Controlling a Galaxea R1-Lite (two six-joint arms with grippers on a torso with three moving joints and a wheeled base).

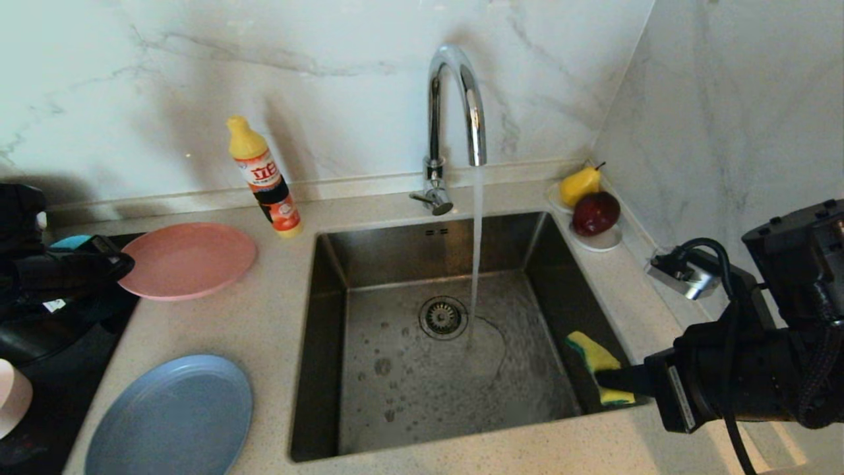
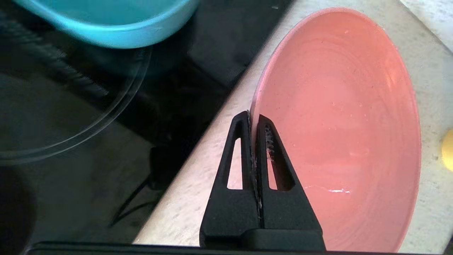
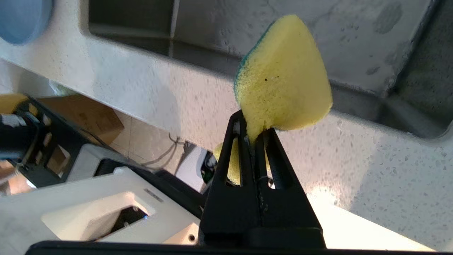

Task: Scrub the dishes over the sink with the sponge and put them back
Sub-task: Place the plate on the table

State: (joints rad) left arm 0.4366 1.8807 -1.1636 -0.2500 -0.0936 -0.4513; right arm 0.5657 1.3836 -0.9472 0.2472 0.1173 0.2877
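From my head camera, my left gripper (image 2: 253,118) sits at about nine o'clock, its jaws pinched tight on the near rim of the salmon-pink plate (image 1: 188,259). In the left wrist view the rim runs straight between the two black fingers (image 2: 240,148), and the plate (image 2: 339,117) is held tilted over the speckled countertop (image 1: 264,323) beside the black cooktop (image 2: 116,148). The teal bowl (image 2: 113,24) stands on that cooktop just beyond the plate; in the head view only a sliver of it (image 1: 69,242) shows above my left arm.

My right gripper (image 1: 616,381) reaches in from four o'clock, jaws clamped on the sponge (image 1: 597,366), which hangs over the right edge of the sink (image 1: 330,290). The right wrist view shows the sponge (image 3: 283,78) yellow side up, with a thin green edge, squeezed at its lower corner between the fingers (image 3: 272,152).

The chrome tap (image 1: 455,99) stands at twelve o'clock, and water (image 1: 476,251) runs from it onto the sink floor just beside the round strainer drain (image 1: 443,317).

The grey-blue plate (image 1: 171,415) lies flat at seven o'clock on the counter, well apart from the pink one. The pale pink bowl (image 1: 13,396) shows partly at the left edge at eight o'clock. A dish-soap bottle (image 1: 265,177) stands upright at eleven o'clock, and a white saucer (image 1: 597,241) with a yellow pear (image 1: 579,186) and a dark red apple (image 1: 595,212) sits at two o'clock in the corner.
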